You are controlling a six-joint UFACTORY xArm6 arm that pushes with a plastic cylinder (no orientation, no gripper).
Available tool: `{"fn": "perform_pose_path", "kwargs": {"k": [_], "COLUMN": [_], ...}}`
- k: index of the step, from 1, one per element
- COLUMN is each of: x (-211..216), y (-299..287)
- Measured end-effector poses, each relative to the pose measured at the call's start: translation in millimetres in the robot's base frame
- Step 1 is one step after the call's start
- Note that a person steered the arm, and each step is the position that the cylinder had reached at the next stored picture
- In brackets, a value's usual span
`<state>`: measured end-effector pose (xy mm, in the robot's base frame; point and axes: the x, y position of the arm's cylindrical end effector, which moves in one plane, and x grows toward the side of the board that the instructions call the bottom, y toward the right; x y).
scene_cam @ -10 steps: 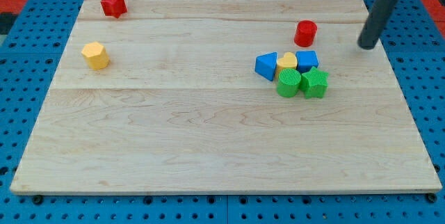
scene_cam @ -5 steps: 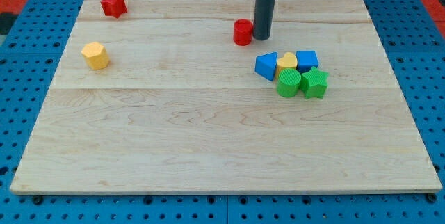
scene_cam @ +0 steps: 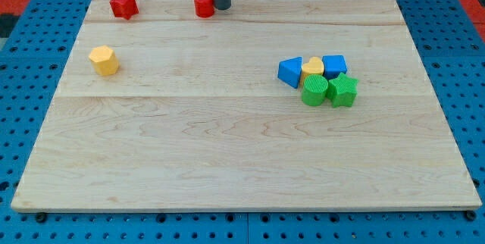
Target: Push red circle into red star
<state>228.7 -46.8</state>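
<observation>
The red circle (scene_cam: 203, 4) sits near the view's top, left of centre, on the wooden board (scene_cam: 227, 153). The red star (scene_cam: 123, 5) lies further to the view's left, near the board's top left corner, a clear gap between the two. My tip (scene_cam: 221, 6) touches the red circle's right side; the dark rod rises out of the view's top.
A yellow hexagon block (scene_cam: 104, 60) lies at the left. A cluster sits right of centre: blue triangle (scene_cam: 289, 71), yellow heart (scene_cam: 312, 66), blue block (scene_cam: 334, 66), green circle (scene_cam: 314, 90), green star (scene_cam: 342, 91). Blue pegboard surrounds the board.
My tip swept from the right side to the view's upper left, pushing the red circle from beside the cluster toward the red star. The other blocks have not moved.
</observation>
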Motion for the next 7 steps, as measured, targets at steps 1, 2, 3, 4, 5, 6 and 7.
{"fn": "perform_pose_path", "kwargs": {"k": [1,2,3,4,5,6,7], "x": [-4,-35,-9,19,16,23,14], "y": [-27,-28,-39,-46,-47,-100,-123]}}
